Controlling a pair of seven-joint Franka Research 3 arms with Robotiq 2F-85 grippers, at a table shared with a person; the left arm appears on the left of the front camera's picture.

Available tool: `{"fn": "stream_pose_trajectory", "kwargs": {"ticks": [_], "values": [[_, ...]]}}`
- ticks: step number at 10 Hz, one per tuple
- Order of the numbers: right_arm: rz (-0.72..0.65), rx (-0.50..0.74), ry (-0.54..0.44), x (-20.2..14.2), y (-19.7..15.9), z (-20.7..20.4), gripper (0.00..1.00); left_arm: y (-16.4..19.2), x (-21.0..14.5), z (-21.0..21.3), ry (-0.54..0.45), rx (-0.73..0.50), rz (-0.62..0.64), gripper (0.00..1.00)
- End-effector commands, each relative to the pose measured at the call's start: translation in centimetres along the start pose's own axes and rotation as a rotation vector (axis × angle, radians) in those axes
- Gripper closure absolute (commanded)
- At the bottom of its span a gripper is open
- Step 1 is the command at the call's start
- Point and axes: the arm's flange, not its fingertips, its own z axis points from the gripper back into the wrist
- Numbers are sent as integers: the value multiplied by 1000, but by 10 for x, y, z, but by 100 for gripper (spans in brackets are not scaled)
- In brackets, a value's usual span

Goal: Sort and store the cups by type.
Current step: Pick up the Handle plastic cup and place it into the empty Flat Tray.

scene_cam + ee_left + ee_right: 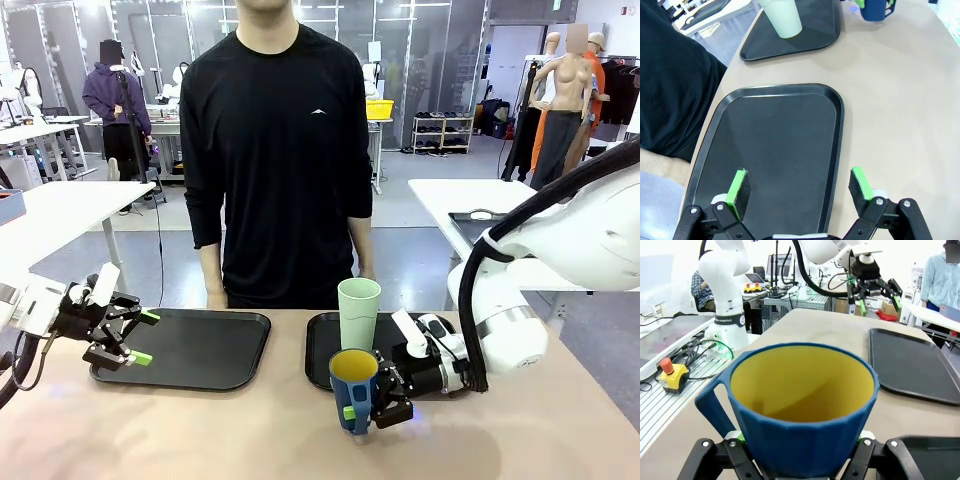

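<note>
Sorting looks to us about half done: the tumbler (359,312) stands upright in the left half of the right tray (322,358), while the left tray (215,345) lies bare. Our right hand (372,401) is clamped on the mug (353,389), which sits upright just near of the right tray, over the desk (240,430); whether it rests on the desk or hangs just above it we cannot tell. We judge the mug has yet to reach the left tray, where our left hand (136,338) hovers with fingers apart, holding nothing.
</note>
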Motion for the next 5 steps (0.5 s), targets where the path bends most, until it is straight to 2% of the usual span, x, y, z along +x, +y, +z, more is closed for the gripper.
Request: {"fn": "stream_pose_trajectory", "kwargs": {"ticks": [1,5], "values": [[12,-29,21,27,15,-7,69,0,0,1,-17,-4,-2,0],[47,-25,10,45,26,-11,69,0,0,1,-17,-4,-2,0]]}}
